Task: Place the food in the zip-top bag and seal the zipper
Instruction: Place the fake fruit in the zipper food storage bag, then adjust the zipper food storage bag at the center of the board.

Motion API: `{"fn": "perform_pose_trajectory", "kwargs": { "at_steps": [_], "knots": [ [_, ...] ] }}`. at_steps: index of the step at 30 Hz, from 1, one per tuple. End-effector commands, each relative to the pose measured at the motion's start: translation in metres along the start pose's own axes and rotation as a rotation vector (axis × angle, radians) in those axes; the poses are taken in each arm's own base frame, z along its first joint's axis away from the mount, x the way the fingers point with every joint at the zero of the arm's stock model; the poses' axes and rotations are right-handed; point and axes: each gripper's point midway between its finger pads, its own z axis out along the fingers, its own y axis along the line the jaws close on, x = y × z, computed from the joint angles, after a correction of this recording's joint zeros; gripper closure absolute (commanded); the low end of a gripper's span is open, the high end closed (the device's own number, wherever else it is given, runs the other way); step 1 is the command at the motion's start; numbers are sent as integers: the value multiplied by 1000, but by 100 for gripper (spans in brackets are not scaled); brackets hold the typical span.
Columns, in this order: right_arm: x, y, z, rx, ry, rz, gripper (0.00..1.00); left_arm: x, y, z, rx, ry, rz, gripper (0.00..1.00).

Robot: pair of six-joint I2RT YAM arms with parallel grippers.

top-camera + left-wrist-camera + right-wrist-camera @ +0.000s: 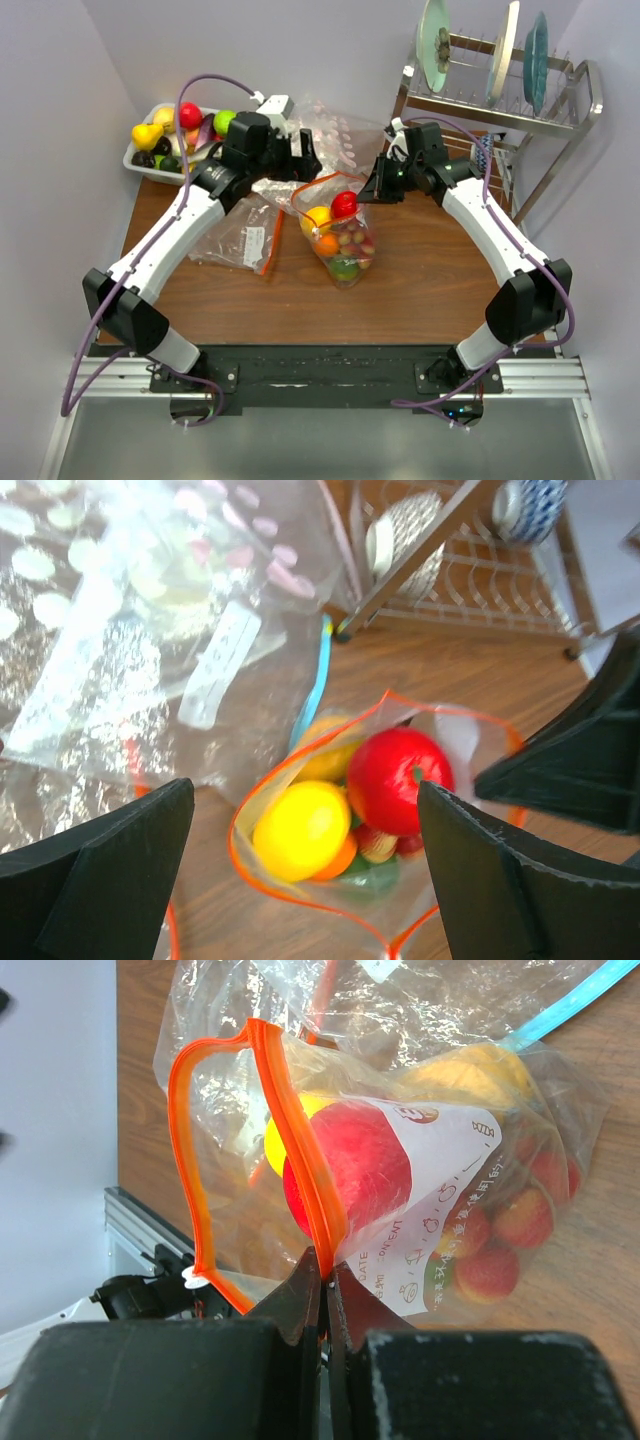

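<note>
Clear crinkly zip-top bag (341, 238), orange-red zipper (300, 1150) agape, glossy fruit (398, 776) inside.

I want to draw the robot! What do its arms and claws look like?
The left arm and right arm are white tubes with chunky black joints and thin purple cables. The left claw and right claw have black wedge-shaped fingers.

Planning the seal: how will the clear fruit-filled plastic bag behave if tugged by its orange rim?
Likely floppy: the crinkled clear plastic bag sags around its load, and its orange zipper strip bows where the right gripper pinches it. Probably bottom-heavy: the glossy toy fruits pile low, so it may slump or tip.
</note>
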Motion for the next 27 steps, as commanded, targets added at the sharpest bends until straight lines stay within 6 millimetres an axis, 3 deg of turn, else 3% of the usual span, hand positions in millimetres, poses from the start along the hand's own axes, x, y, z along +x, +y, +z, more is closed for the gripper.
{"fn": "perform_pose_trajectory", "kwargs": {
  "at_steps": [1, 7, 12, 13, 16, 23, 27],
  "knots": [
    [-10, 18, -23, -39, -64, -48, 100, 37, 16, -2, -45, 97, 54, 5],
    [-9, 16, -25, -30, -62, -47, 100, 73, 25, 5, -30, 112, 29, 16],
    [-9, 16, -23, -33, -62, -44, 100, 83, 46, 16, -129, 117, 34, 23],
    [-9, 16, -23, -32, -60, -46, 100, 81, 48, 18, -139, 110, 37, 27],
    [-9, 15, -23, -28, -55, -48, 100, 77, 39, 20, -90, 98, 36, 59],
    [-9, 19, -19, -44, -34, -56, 100, 71, 18, 20, 5, 66, 19, 95],
    [-10, 25, -16, -47, -17, -71, 100, 67, 4, 10, 42, 63, 13, 100]
  ]
}}
